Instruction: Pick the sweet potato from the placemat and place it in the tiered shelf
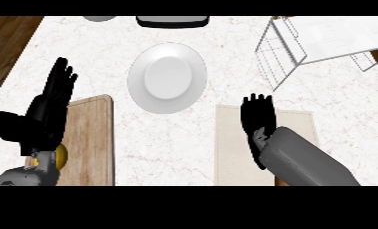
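Right hand (258, 113) flat, fingers straight, over placemat (299, 123) at 5 o'clock; sweet potato not visible. Left hand (53, 100) open at 9; tiered shelf (284, 53) at 2.

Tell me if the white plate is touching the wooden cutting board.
Apart. The head view shows a strip of bare marble counter between the white plate and the wooden cutting board at its lower left.

No text, label, brand, number or sign could be read anywhere in the head view; every surface that showed was plain and unmarked.
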You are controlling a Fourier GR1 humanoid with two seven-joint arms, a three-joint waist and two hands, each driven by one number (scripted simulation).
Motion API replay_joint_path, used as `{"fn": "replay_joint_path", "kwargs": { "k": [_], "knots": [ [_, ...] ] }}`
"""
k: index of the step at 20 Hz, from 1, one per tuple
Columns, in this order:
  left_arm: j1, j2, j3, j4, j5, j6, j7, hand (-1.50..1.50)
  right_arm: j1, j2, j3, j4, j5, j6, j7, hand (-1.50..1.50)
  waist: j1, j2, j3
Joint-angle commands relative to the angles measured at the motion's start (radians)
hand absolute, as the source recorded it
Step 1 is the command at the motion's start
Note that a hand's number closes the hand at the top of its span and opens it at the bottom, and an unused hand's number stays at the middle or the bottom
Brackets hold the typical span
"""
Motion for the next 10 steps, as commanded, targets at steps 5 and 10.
{"fn": "replay_joint_path", "kwargs": {
  "k": [5,10],
  "knots": [
    [-0.001,-0.019,0.007,-0.037,-0.025,-0.007,0.029,0.00,0.032,0.008,-0.029,0.075,0.095,0.073,-0.056,1.50,0.004,0.002,0.001],
    [0.002,-0.036,0.027,0.040,-0.009,-0.048,-0.038,0.00,0.017,0.031,0.017,0.098,0.216,0.033,-0.135,1.50,0.004,0.004,0.001]
  ]
}}
